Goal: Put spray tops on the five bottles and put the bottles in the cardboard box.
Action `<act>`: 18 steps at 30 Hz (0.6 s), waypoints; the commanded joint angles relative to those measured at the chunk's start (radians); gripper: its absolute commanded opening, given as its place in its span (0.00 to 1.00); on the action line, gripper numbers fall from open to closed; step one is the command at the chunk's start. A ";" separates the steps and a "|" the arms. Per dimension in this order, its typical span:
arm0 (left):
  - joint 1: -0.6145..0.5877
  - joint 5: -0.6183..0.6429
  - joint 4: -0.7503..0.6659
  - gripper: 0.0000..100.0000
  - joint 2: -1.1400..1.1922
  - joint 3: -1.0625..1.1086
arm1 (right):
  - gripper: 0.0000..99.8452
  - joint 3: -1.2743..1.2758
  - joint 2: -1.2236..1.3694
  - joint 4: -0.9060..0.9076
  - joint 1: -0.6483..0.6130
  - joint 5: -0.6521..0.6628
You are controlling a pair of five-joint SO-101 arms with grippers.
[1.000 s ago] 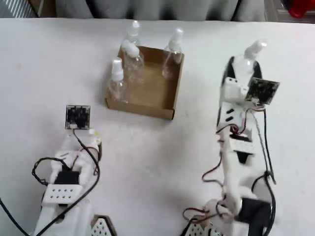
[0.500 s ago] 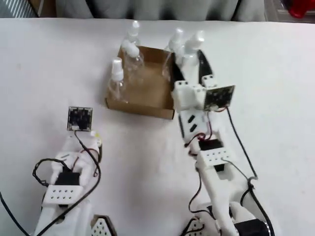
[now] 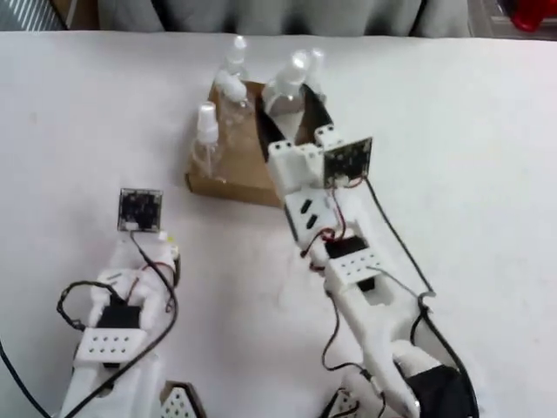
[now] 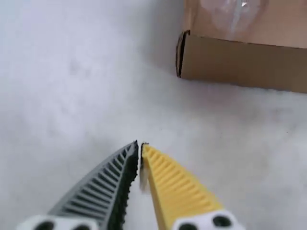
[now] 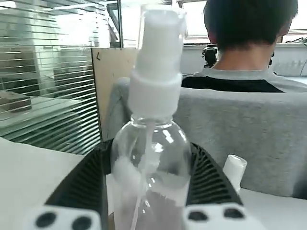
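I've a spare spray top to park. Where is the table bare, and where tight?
Bare table lies right of the right arm, also left of the cardboard box and between its near wall and the left gripper. Crowded: the box's far and left sides hold bottles, and the right gripper holds the fifth bottle over its right part.

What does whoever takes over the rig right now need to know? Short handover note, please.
Left gripper: shut, empty, low over the table, short of the cardboard box.
Right gripper: shut on the fifth bottle, spray top on, held above the right part of the box in the high view.
Four other bottles, tops on, are in the box.
Done: all five tops on, four bottles boxed.
Left: lower the held bottle into the box, release it, back the arm off.
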 commanded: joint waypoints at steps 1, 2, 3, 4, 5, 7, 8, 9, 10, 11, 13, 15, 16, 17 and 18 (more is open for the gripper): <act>-0.010 0.173 -0.020 0.02 -0.010 -0.101 | 0.02 -0.041 -0.087 0.064 -0.013 -0.006; -0.004 0.190 -0.020 0.02 -0.010 -0.109 | 0.02 -0.040 -0.104 0.094 -0.013 -0.006; 0.002 0.206 -0.021 0.02 -0.010 -0.114 | 0.02 -0.040 -0.119 0.124 -0.013 -0.008; 0.016 0.215 -0.023 0.02 -0.010 -0.123 | 0.02 -0.040 -0.133 0.145 -0.015 -0.008; 0.031 0.222 -0.020 0.02 -0.010 -0.130 | 0.02 -0.040 -0.147 0.160 -0.016 -0.009; 0.070 0.226 -0.020 0.02 -0.015 -0.138 | 0.02 -0.040 -0.170 0.177 -0.036 -0.037; 0.093 0.226 -0.018 0.02 -0.031 -0.137 | 0.02 -0.040 -0.180 0.179 -0.045 -0.044; 0.116 0.226 -0.011 0.02 -0.061 -0.132 | 0.02 -0.040 -0.188 0.179 -0.051 -0.046; 0.137 0.226 0.021 0.02 -0.101 -0.132 | 0.02 -0.040 -0.196 0.179 -0.056 -0.046; 0.156 0.226 0.069 0.02 -0.151 -0.132 | 0.02 -0.040 -0.202 0.179 -0.058 -0.048; 0.183 0.226 0.184 0.02 -0.278 -0.132 | 0.02 -0.035 -0.211 0.189 -0.044 -0.048; 0.194 0.226 0.308 0.02 -0.424 -0.123 | 0.02 -0.025 -0.206 0.197 -0.019 -0.049; 0.202 0.226 0.356 0.02 -0.503 -0.106 | 0.02 -0.012 -0.206 0.197 -0.010 -0.049; 0.211 0.226 0.384 0.02 -0.582 -0.081 | 0.02 0.003 -0.206 0.194 -0.008 -0.049; 0.222 0.227 0.399 0.02 -0.664 -0.044 | 0.02 0.020 -0.211 0.193 -0.013 -0.049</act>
